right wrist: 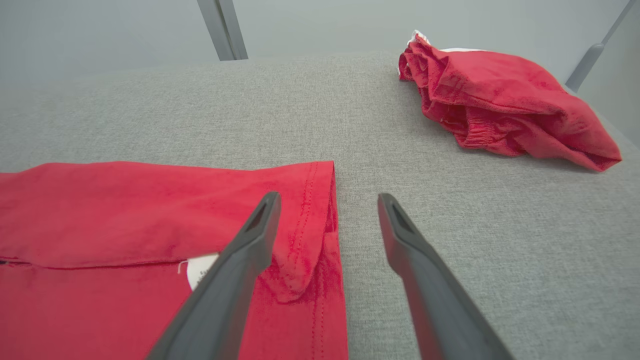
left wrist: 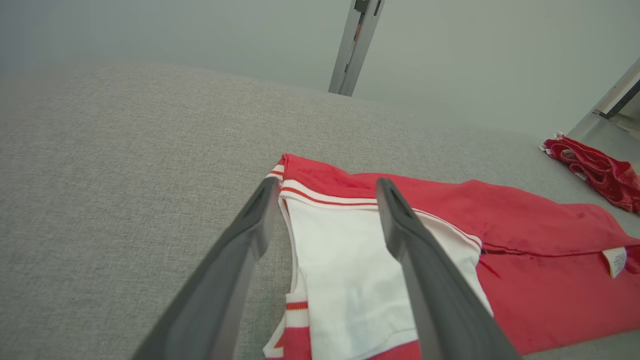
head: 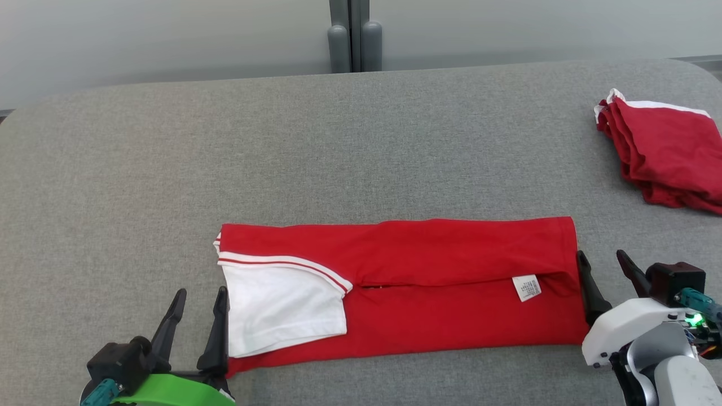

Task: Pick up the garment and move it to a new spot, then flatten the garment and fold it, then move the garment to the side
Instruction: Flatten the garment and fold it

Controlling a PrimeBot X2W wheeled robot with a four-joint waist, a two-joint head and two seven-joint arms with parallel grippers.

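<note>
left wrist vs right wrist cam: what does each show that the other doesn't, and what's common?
Left wrist, not right wrist: the open left hand straddling the edge of the white sleeve with its red-striped cuff, one finger over the sleeve and the other over bare table.
Right wrist, not left wrist: the open right hand at the stitched hem, one finger over red fabric and the other over bare table.
Both: the folded garment, its white tag, the darker red cloth lying apart from it, and the grey table.
</note>
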